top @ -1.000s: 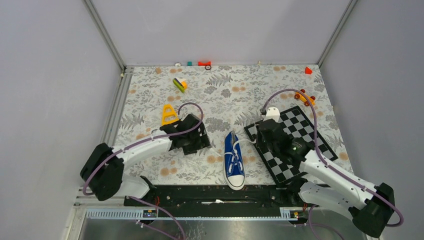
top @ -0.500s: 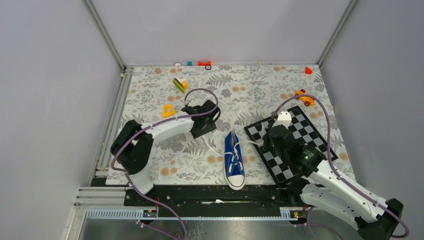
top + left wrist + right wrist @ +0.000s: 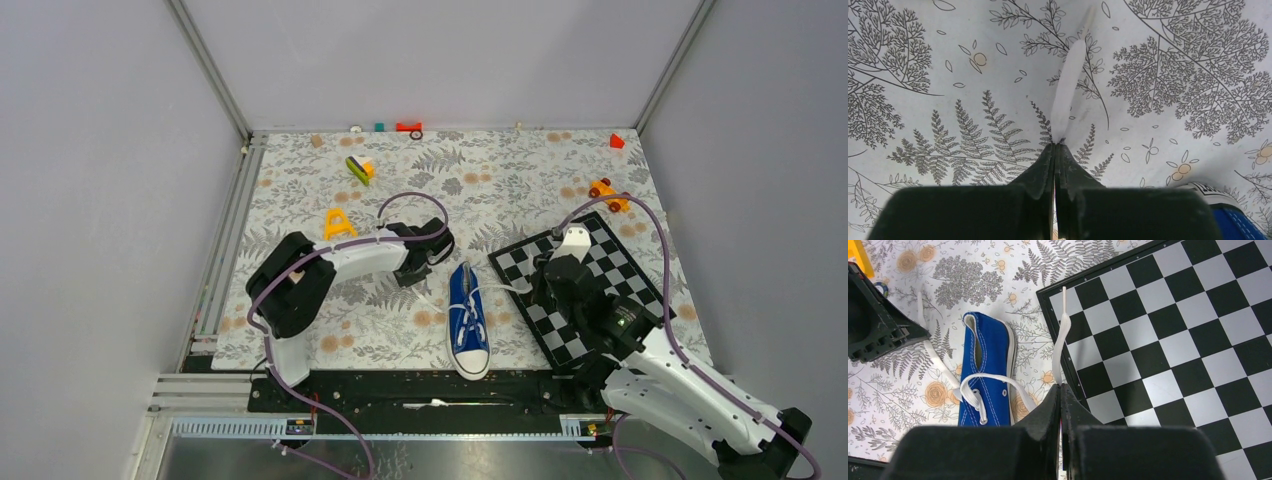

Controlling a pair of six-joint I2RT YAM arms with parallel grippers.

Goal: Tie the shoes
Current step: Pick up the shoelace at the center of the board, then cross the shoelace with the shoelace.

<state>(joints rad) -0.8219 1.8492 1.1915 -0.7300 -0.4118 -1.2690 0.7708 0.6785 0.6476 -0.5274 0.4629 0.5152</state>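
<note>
The shoe (image 3: 468,320), a small blue canvas sneaker with white sole, lies near the front edge, toe cap toward the arms. It also shows in the right wrist view (image 3: 984,375). My left gripper (image 3: 430,262) sits just left of the heel, shut on the left white lace (image 3: 1068,87), whose end sticks out past the closed tips (image 3: 1055,145). My right gripper (image 3: 532,289) is to the right of the shoe at the chessboard's edge. It is shut (image 3: 1061,386) on the right lace (image 3: 1063,325), which arches from the eyelets to the jaws.
A black-and-white chessboard (image 3: 605,262) lies under the right arm. Farther back on the floral mat are a yellow triangle toy (image 3: 338,222), a green-yellow toy (image 3: 360,168), an orange toy car (image 3: 608,193) and a red block (image 3: 616,141). Small pieces line the back wall (image 3: 408,127).
My left arm swung right toward the shoe's heel and its jaws closed on the left lace. The right arm drew slightly back and right, still shut on its lace.
</note>
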